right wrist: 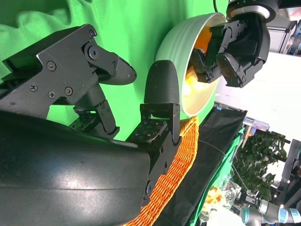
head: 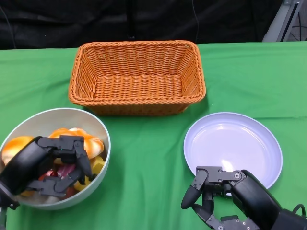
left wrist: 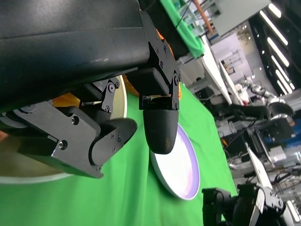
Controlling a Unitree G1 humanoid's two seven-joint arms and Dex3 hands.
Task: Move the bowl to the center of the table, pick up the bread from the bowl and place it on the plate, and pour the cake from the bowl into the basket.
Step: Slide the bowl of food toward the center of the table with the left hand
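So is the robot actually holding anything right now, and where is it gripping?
The left hand grips the bowl by its near rim, fingers inside over the food. The right hand holds nothing, beside the plate.

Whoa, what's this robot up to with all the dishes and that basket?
It is working at a green table. Its left hand reaches into a pale bowl of bread rolls and small colourful pieces at the near left; whether it grips anything I can't tell. Its right hand hangs open by the near edge of an empty white plate. An empty wicker basket sits behind. The bowl is not yet at the table's middle.
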